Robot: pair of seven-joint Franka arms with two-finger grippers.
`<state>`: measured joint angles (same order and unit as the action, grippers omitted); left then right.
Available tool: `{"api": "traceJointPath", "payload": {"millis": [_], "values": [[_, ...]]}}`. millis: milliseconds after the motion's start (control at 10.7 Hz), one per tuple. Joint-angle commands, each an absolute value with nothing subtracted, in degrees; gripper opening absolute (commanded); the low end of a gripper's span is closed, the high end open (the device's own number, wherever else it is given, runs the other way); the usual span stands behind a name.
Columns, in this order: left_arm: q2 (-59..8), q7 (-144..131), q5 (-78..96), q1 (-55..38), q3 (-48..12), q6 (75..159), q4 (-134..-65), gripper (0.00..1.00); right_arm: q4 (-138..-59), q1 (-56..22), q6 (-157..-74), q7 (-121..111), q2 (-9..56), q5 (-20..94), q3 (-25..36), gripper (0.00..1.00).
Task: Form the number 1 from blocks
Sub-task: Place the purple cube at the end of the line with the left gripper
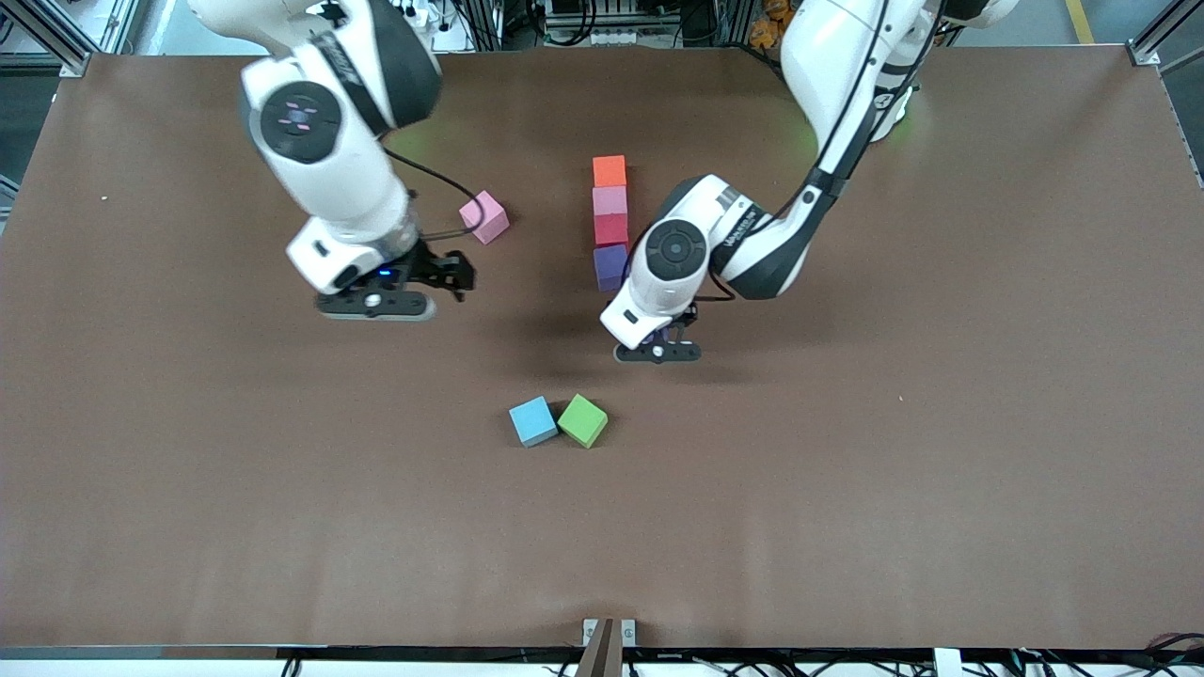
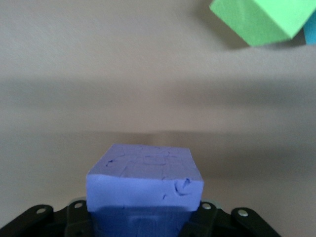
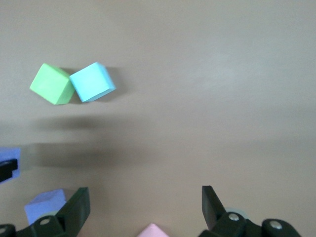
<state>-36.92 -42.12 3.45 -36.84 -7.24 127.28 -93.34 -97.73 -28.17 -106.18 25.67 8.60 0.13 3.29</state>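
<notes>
Front view. We see a column of four blocks mid-table, touching one another: orange block [image 1: 609, 171] nearest the robots' bases, then a pink block [image 1: 609, 199], red block [image 1: 610, 228] and purple block [image 1: 609, 266] nearest the camera. A second pink block [image 1: 484, 217], turned askew, lies apart from the column toward the right arm's end. The light blue block [image 1: 533, 420] and green block [image 1: 583, 420] sit touching each other, nearer the camera than the column. The left gripper [image 1: 658, 350] hangs low over the brown table [image 1: 941, 423], just past the purple block's camera-side end. The right gripper [image 1: 419, 282] is over bare table, near the askew pink block.

Left wrist view. A periwinkle-blue block [image 2: 145, 182] sits clamped in the left gripper [image 2: 143, 217]. We see the green block [image 2: 259, 19] and a sliver of the light blue one [image 2: 311, 32] farther off.

Right wrist view. The right gripper [image 3: 145, 207] has its fingers [image 3: 76, 205] spread wide with nothing between them. The green block [image 3: 51, 84] and light blue block [image 3: 92, 82] touch. We note the purple block [image 3: 45, 205] partly hidden by one finger and a pink corner [image 3: 153, 230] at the frame's edge.
</notes>
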Motion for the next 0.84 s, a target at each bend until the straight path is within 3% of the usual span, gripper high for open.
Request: {"api": "traceJointPath", "payload": {"millis": [0,280,747], "values": [[-38.84,-45.17,4.75,-38.40,-6.94,129.89,-92.99,0.00,-93.79,-19.29,-103.18,16.91,8.70,-0.44,-0.86,1.00],[-40.43,-46.58,4.75,-39.46,-6.94,131.22,-92.99,0.00,-90.80,-8.02,-102.49,9.95,8.44,-0.88,-7.37,1.00],[-41.75,-47.63,4.75,-41.22,-6.94,132.88,-92.99,0.00,-86.04,-5.90,-97.56,5.28,9.05,-1.85,-5.10,1.00]]}}
